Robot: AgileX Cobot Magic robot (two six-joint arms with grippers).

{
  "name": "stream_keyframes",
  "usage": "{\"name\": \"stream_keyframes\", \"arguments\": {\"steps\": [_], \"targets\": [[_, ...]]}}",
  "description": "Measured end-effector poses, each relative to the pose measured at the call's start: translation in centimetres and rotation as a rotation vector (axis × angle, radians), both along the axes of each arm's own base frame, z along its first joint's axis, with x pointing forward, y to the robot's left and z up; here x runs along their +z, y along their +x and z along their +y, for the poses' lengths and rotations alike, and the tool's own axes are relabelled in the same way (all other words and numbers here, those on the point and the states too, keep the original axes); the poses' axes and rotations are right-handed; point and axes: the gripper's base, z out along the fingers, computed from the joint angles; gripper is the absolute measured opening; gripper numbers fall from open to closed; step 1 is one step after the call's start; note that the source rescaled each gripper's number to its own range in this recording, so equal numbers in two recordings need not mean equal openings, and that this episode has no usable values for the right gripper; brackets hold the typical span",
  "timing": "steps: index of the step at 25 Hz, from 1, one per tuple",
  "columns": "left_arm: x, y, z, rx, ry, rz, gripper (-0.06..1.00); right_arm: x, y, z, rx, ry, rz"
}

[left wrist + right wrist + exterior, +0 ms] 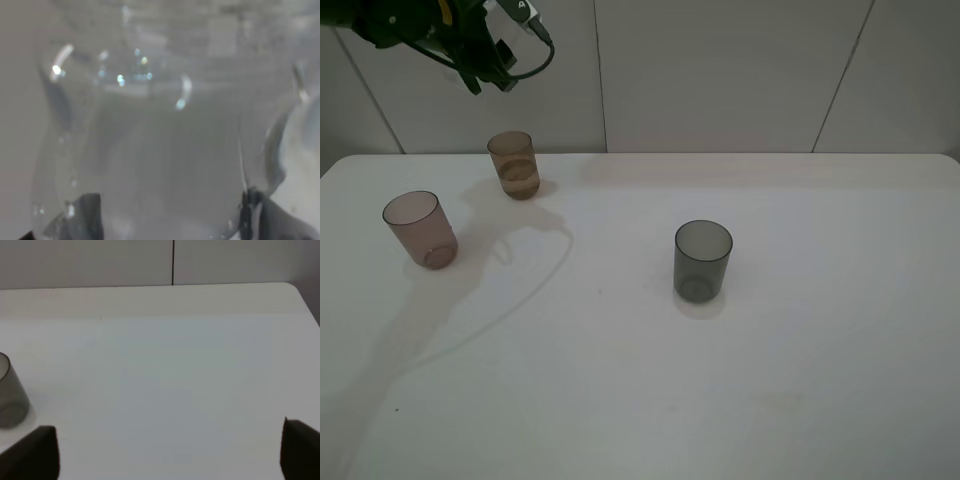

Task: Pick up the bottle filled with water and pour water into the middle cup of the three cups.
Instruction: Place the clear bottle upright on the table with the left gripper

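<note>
The clear bottle fills the left wrist view, pressed between the dark fingers of my left gripper, which is shut on it. In the exterior view that gripper hangs high at the back left, just above the amber-brown middle cup. I cannot make out the bottle there. The amber cup shows a darker band low down, like a liquid level. The pinkish cup stands at the left and the dark grey cup near the centre. My right gripper is open over bare table.
The white table runs back to a pale panelled wall. The left arm's cables hang near the amber cup. The right wrist view catches the grey cup at its edge and the table's rounded far corner.
</note>
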Motion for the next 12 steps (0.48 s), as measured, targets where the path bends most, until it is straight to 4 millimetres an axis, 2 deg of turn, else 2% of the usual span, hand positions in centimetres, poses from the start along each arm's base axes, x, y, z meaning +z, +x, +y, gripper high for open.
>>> {"name": "stream_keyframes", "arguments": {"steps": [7,10,12], "targets": [[0.3,-2.6,-7.7,-0.096,-0.369,0.023,0.02,0.0,0.0,0.0,0.000,0.000,0.000],[-0.2,-3.9,-9.8,-0.139,-0.471,0.022,0.02,0.0,0.0,0.0,0.000,0.000,0.000],[-0.9,-4.6,-10.6,-0.140,-0.510,0.025,0.02,0.0,0.0,0.0,0.000,0.000,0.000]]}}
